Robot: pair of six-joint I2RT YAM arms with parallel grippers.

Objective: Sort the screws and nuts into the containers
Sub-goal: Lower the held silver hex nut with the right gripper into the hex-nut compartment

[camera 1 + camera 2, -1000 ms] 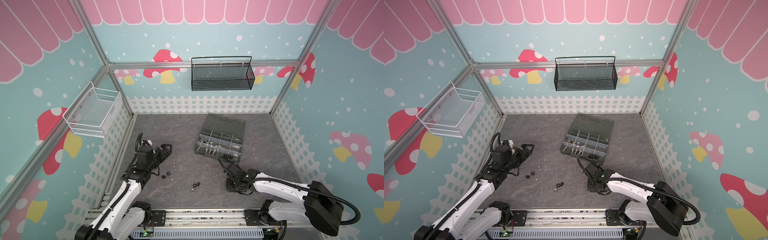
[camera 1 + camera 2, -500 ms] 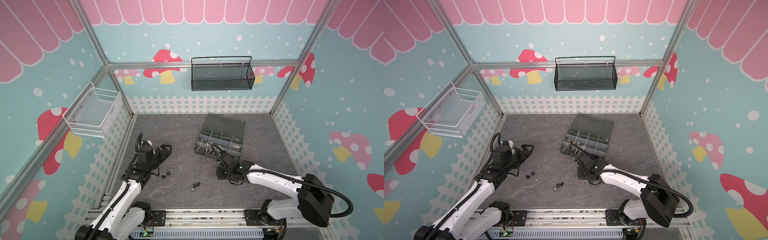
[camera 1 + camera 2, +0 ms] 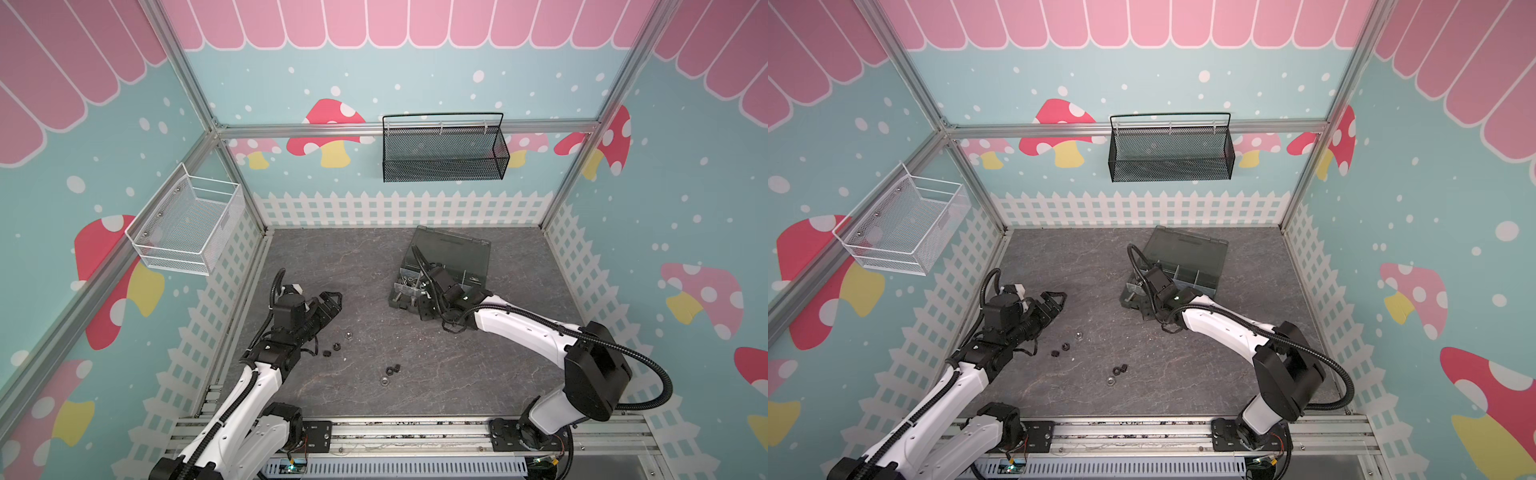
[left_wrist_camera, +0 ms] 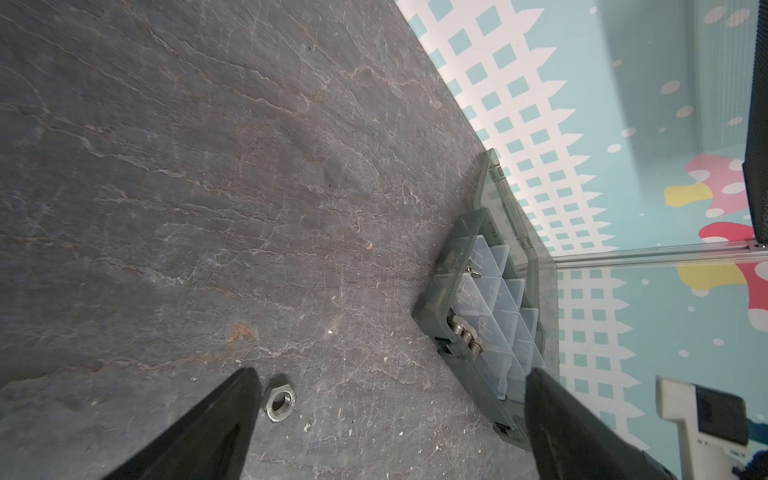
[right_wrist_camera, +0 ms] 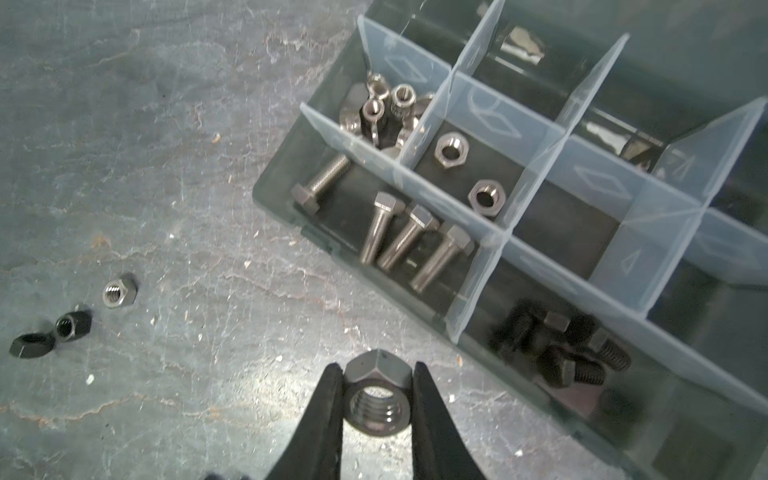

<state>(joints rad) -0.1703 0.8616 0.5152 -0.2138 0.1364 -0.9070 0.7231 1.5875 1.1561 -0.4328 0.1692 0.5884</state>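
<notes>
Silver nut (image 5: 374, 409) pinched in R gripper (image 5: 376, 370), just beside organiser box (image 5: 282, 195) front edge, above tabletop (image 5: 166, 166). L gripper (image 4: 392, 376) spread wide, well above tabletop near loose nuts (image 3: 334, 345); silver screws (image 5: 405, 243) in box compartment.

Grey slate floor (image 3: 353, 266); teal mushroom walls (image 3: 457, 75); black mesh basket (image 3: 444, 158); white wire basket (image 3: 187, 232).

This is a staged robot test cell in a lab. An aluminium profile frame (image 3: 407, 126) boxes in printed mushroom-and-fence wall panels (image 3: 685, 208) and a slate-patterned tabletop (image 3: 353, 257). White robot arms (image 3: 528, 332) are bolted to a front rail (image 3: 415, 432), with what looks like a bare circuit board (image 3: 293, 471) beneath.
</notes>
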